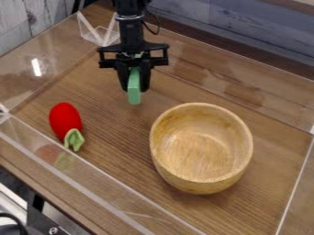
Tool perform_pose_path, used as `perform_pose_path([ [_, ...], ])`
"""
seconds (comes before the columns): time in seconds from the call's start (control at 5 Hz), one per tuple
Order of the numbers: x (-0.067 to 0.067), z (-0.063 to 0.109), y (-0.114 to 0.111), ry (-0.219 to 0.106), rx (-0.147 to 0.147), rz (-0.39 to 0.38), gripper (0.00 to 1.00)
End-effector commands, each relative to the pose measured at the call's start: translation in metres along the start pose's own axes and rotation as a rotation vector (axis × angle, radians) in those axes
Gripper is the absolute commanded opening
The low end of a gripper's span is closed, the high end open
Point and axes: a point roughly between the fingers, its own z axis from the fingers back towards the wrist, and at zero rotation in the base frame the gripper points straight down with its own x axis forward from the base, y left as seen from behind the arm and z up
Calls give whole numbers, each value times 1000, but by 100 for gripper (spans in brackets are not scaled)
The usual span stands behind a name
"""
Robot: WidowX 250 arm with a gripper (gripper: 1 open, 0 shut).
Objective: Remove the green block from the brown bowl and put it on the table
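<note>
Camera view, green block [134, 84] between fingertips of black gripper [134, 66]

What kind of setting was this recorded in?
Probably a robotics lab test station: a robot arm with a black claw works over a wood-grain tabletop edged with clear walls, with a bowl and a toy strawberry on it.

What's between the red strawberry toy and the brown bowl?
Just bare table between the toy and the bowl, in the camera view.
</note>
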Motion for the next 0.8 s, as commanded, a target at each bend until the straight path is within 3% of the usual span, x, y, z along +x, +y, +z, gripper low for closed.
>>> perform_pose_path([
  [0.0,9,15,2,-43,-14,-1,0],
  [0.2,9,14,4,-35,-13,-7,100],
  [0.6,1,23,-4,-29,-9,-27,100],
])
